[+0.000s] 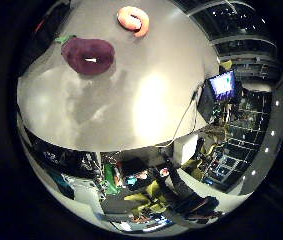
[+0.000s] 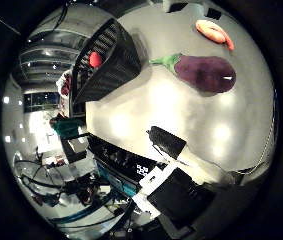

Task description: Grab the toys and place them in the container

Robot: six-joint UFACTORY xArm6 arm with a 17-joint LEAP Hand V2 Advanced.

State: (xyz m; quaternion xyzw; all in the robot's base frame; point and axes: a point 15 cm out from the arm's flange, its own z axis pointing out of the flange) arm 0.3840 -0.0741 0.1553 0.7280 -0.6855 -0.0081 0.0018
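Observation:
A purple toy eggplant (image 2: pixel 204 73) with a green stem lies on the grey table (image 2: pixel 171 110). Beside it, farther from the basket, lies an orange curled toy (image 1: pixel 134 20), like a shrimp. A black slatted basket (image 2: pixel 108 60) stands on the table with a red toy (image 2: pixel 95 59) inside it. Part of my right hand shows in the thumb side palm view. The toys look small, so the palm is some way above the table.
Beyond the table's edge are a lit monitor (image 1: pixel 222 85), desks and other room clutter.

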